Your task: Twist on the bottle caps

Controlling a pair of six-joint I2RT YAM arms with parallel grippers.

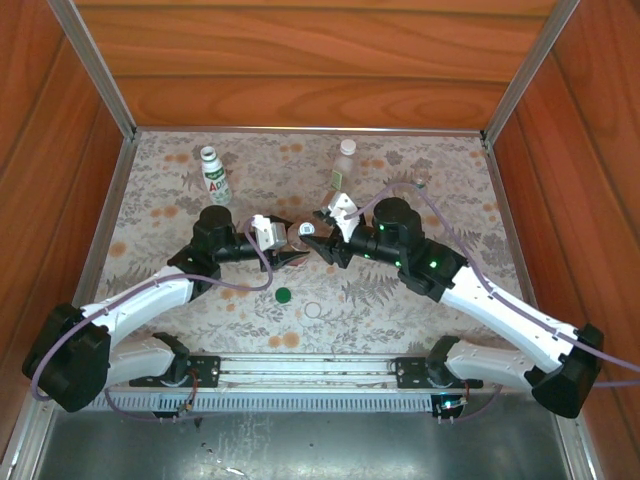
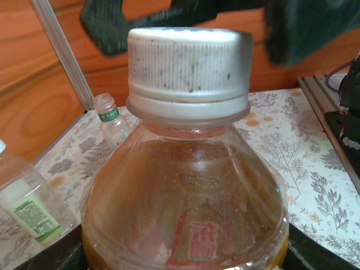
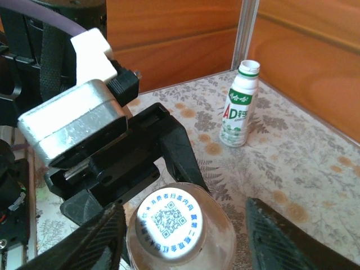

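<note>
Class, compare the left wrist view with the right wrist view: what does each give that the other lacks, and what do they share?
Left wrist view: the amber bottle's side with its red label, the ribbed wall of its white cap, a clear bottle with a greenish label and a smaller clear bottle behind. Right wrist view: the cap's printed top, the uncapped white bottle, and part of the left gripper's body, clamped on the amber bottle. Shared: the white cap, the right gripper open around it, and the floral table cover.

The amber bottle (image 2: pixel 185 208) runs off the lower edge, and the right hand (image 2: pixel 205 22) above its cap (image 2: pixel 188 62) is blurred.
</note>
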